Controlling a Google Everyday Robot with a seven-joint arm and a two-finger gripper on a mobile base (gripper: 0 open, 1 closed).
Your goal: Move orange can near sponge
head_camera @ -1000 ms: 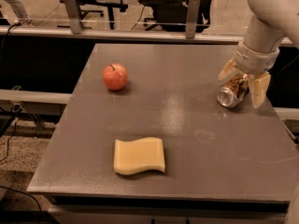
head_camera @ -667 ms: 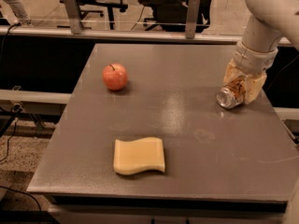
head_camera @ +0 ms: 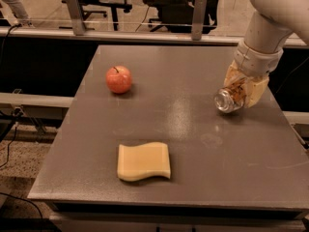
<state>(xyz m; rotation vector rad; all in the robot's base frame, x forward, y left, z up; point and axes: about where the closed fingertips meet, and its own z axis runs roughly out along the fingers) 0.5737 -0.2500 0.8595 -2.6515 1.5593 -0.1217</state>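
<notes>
The orange can point(head_camera: 228, 99) lies on its side at the right of the grey table point(head_camera: 193, 71), silver end toward the camera. My gripper point(head_camera: 244, 90) comes down from the white arm at the upper right. Its pale fingers point(head_camera: 257, 92) are shut on the can's body. The sponge point(head_camera: 144, 161), a pale-yellow pad with wavy edges, lies flat near the table's front edge, well to the left of and in front of the can.
A red-orange apple point(head_camera: 119, 79) with a stem stands at the table's back left. A rail with metal posts point(head_camera: 198, 16) and office chairs are behind the table. The table's right edge is close to the gripper.
The gripper's fingers, spread over the can a second ago, have closed on it. The can has shifted slightly left. Sponge and apple have not moved.
</notes>
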